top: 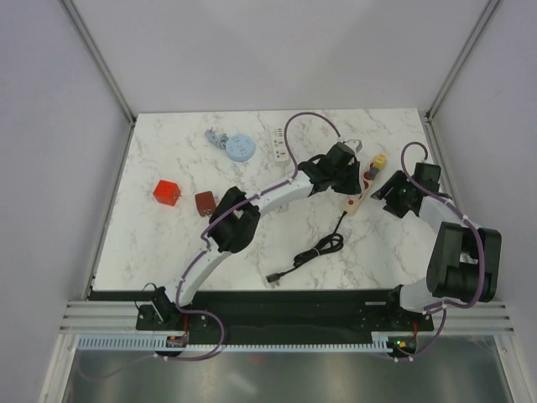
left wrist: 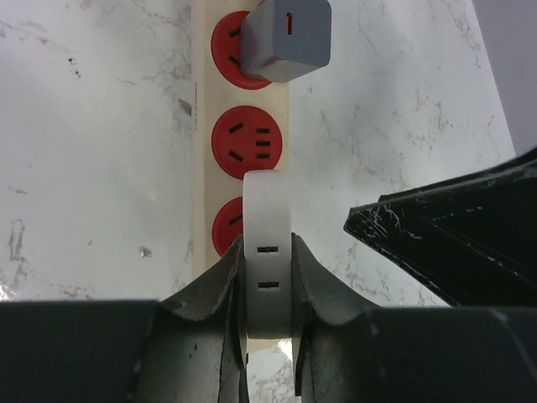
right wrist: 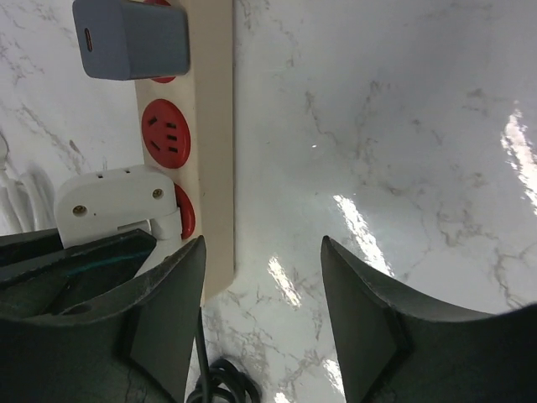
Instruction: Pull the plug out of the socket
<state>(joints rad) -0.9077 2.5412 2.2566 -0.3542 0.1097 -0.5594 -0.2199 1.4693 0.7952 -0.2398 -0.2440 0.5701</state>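
A cream power strip [top: 359, 198] with red sockets lies right of the table's centre. A white plug [left wrist: 267, 201] sits at its nearest red socket [left wrist: 225, 228], against the socket face. My left gripper [left wrist: 267, 243] is shut on this plug, one finger on each flat side. It also shows in the top view [top: 346, 172]. The right wrist view shows the plug [right wrist: 109, 206] and the strip [right wrist: 214, 126] at the left. My right gripper [right wrist: 262, 277] is open and empty, its left finger beside the strip's end; it also shows in the top view [top: 388, 195].
A yellow plug fills the far socket, a grey adapter the next one; the third socket [left wrist: 246, 143] is empty. A coiled black cable [top: 317, 250] lies in front of the strip. A red cube [top: 167, 192], a brown block [top: 204, 203] and a blue disc [top: 239, 148] lie to the left.
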